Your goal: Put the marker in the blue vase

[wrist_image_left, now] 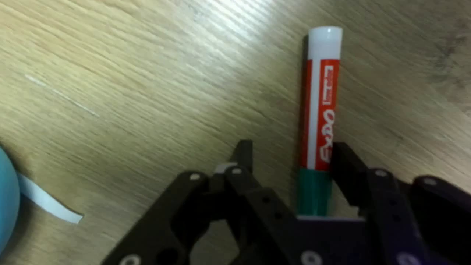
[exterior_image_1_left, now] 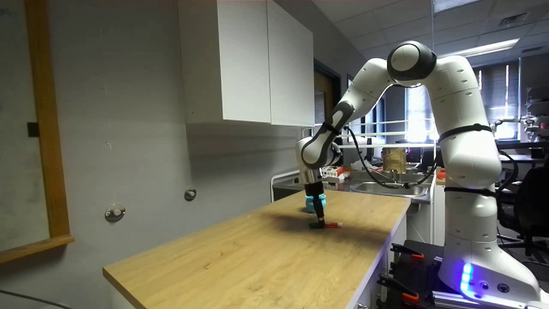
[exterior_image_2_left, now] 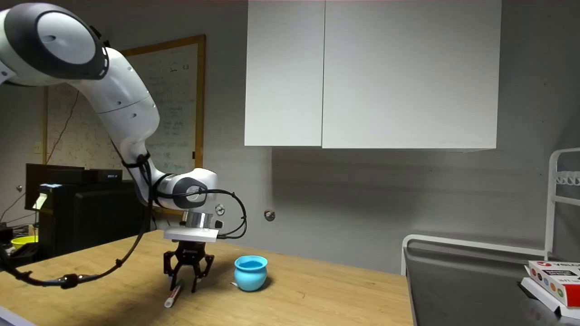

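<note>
The marker lies flat on the wooden table. It is red with a white end and a green end, and it shows in the wrist view (wrist_image_left: 321, 110) and in both exterior views (exterior_image_1_left: 333, 225) (exterior_image_2_left: 172, 296). My gripper (wrist_image_left: 291, 147) is open and low at the table, also seen in both exterior views (exterior_image_1_left: 320, 224) (exterior_image_2_left: 183, 290). Its fingers stand either side of the marker near the green end. The right finger appears to touch or nearly touch it; a gap shows at the left finger. The blue vase (exterior_image_2_left: 250, 274) stands upright beside the gripper, partly hidden behind it in an exterior view (exterior_image_1_left: 309, 205).
A small white strip (wrist_image_left: 51, 200) lies on the table by the vase, whose edge shows at the left of the wrist view. White wall cabinets (exterior_image_2_left: 371, 81) hang above the table (exterior_image_1_left: 257, 253). A sink (exterior_image_1_left: 388, 189) and a red-and-white box (exterior_image_2_left: 557, 280) are beyond the table's end.
</note>
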`<state>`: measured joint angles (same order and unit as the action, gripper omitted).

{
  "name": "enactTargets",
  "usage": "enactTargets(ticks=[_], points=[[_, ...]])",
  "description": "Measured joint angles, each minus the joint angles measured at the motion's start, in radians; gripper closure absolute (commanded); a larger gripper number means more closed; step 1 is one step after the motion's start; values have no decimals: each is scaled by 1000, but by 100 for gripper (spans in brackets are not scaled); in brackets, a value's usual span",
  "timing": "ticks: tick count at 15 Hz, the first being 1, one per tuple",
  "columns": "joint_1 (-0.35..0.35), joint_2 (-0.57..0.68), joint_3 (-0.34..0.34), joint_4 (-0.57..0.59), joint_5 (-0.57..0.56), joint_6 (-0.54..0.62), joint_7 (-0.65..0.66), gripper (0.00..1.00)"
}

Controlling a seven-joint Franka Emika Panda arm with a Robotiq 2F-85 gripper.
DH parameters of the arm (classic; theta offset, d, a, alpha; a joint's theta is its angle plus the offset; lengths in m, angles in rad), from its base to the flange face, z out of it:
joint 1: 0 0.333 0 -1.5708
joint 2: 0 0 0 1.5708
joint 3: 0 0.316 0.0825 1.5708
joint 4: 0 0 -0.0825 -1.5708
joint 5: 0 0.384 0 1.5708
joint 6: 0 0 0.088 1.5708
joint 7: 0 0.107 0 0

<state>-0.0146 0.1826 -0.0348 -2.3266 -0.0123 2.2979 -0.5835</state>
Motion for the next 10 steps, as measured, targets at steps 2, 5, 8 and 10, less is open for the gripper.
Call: enactTargets(ticks=[2, 5, 8, 10], points=[[-3, -2, 1, 6, -3, -3, 0, 88], [-3, -6, 4, 10, -11, -3, 0, 89], [-4, -6, 4, 12, -19, -2, 0, 89], [-4, -11, 4, 14, -26, 1, 4, 90]])
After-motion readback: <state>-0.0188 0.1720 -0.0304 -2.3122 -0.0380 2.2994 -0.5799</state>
